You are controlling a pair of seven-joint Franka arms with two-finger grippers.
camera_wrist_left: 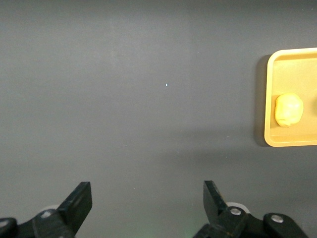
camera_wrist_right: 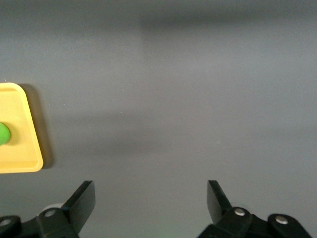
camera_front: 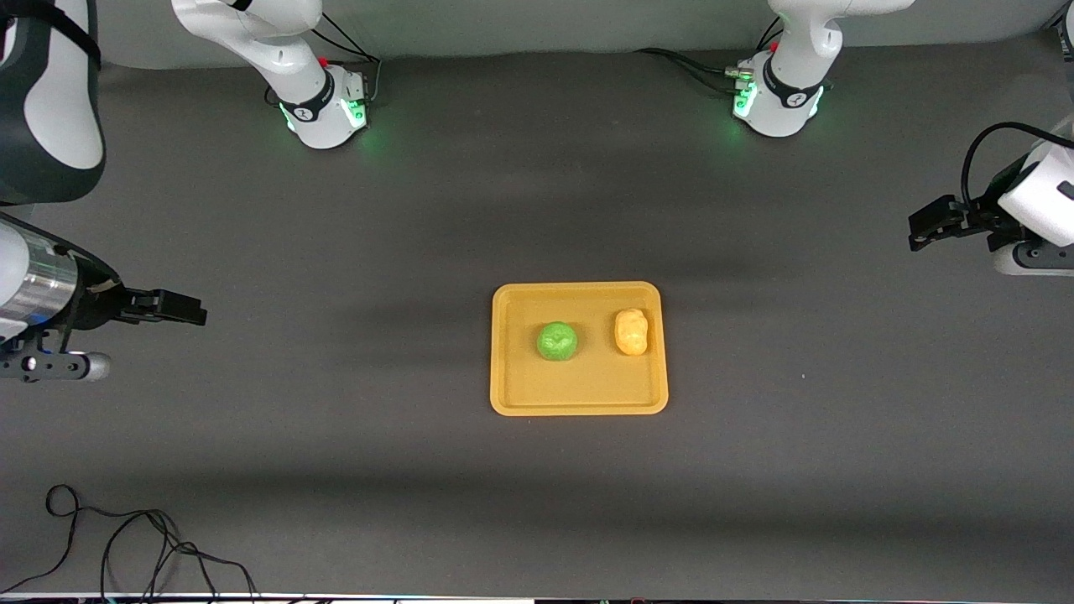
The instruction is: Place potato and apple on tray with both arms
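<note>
The apple point(camera_front: 556, 341) and potato point(camera_front: 631, 332) lie side by side, apart, on the tray point(camera_front: 579, 398) mid-worktop point(camera_front: 336, 436). The left tool point(camera_front: 931, 226) hangs over the left arm's end of the worktop, fingers spread wide and empty. The right tool point(camera_front: 172, 307) hangs likewise over the right arm's end.

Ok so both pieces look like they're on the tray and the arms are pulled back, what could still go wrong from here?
Little seems likely.
1. The apple is round and sits loose on the tray, whose rim is low; a bump might roll it out.
2. The potato lies close to the rim at the left arm's end, so a knock there could tip it over the edge.
3. The left gripper and right gripper, both open, hang over bare table; sweeping back low could shove the tray.
</note>
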